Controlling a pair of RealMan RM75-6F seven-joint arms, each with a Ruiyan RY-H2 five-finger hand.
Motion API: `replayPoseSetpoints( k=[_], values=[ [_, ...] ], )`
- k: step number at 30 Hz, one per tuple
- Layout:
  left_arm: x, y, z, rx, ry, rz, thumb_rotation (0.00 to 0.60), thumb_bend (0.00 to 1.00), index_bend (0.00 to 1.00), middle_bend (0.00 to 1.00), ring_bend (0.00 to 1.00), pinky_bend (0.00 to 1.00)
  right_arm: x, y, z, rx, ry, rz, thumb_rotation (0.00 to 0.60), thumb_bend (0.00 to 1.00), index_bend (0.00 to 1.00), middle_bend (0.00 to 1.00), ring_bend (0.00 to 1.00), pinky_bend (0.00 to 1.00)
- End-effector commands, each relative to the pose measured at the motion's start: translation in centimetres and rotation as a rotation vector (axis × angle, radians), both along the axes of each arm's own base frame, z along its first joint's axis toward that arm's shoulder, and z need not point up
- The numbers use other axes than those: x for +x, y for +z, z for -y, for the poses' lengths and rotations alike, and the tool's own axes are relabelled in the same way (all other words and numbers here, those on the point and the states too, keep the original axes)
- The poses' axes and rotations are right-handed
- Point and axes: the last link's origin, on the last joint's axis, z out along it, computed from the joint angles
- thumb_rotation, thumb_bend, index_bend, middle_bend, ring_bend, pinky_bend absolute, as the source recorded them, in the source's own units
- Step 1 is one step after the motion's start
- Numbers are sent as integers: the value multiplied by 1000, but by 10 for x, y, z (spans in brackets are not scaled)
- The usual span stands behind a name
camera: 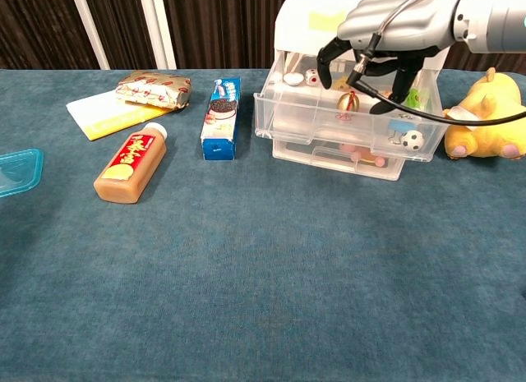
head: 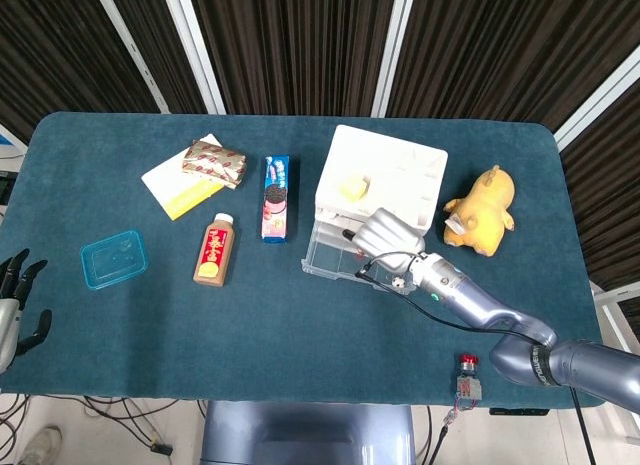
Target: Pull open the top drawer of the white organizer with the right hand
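Observation:
The white organizer point(head: 383, 172) stands right of the table's middle, and its clear top drawer point(camera: 316, 117) is pulled out toward me. Several small trinkets lie in the drawer. My right hand point(head: 384, 236) reaches over the drawer's front. In the chest view the right hand point(camera: 393, 22) has its fingers point(camera: 385, 99) curled down inside the drawer, over the trinkets. The lower drawer point(camera: 337, 158) sticks out a little less. My left hand point(head: 12, 303) hangs off the table's near left edge, its fingers apart and holding nothing.
A yellow plush toy point(head: 481, 211) sits right of the organizer. Left of it lie a blue cookie box point(head: 275, 197), a brown bottle point(head: 213, 250), a snack packet point(head: 213, 163) on a yellow booklet point(head: 176, 188), and a blue lidded tub point(head: 114, 258).

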Motion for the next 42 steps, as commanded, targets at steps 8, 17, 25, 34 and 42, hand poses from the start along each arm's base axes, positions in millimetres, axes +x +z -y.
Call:
replayPoseSetpoints(
  k=[8,17,25,34,42],
  values=[
    [0,0,0,-3,3,0,600,440,119,0,0,0,3,-6,0,-8,11,-16,600,290,404,932,1000,1000],
    [0,0,0,-4,4,-1,600,440,119,0,0,0,2,-10,-2,-25,27,-28,600,292,428,936,1000,1000],
    [-1,0,0,-9,8,-5,600,440,119,0,0,0,1,-11,-3,-56,54,-43,600,294,429,942,1000,1000],
    [-1,-1,0,-13,9,-7,600,439,118,0,0,0,3,-9,-5,-64,54,-36,600,294,429,943,1000,1000],
    [-1,-1,0,-13,12,-7,600,440,118,0,0,0,4,-11,-9,-54,56,-35,600,293,429,942,1000,1000]
  ],
)
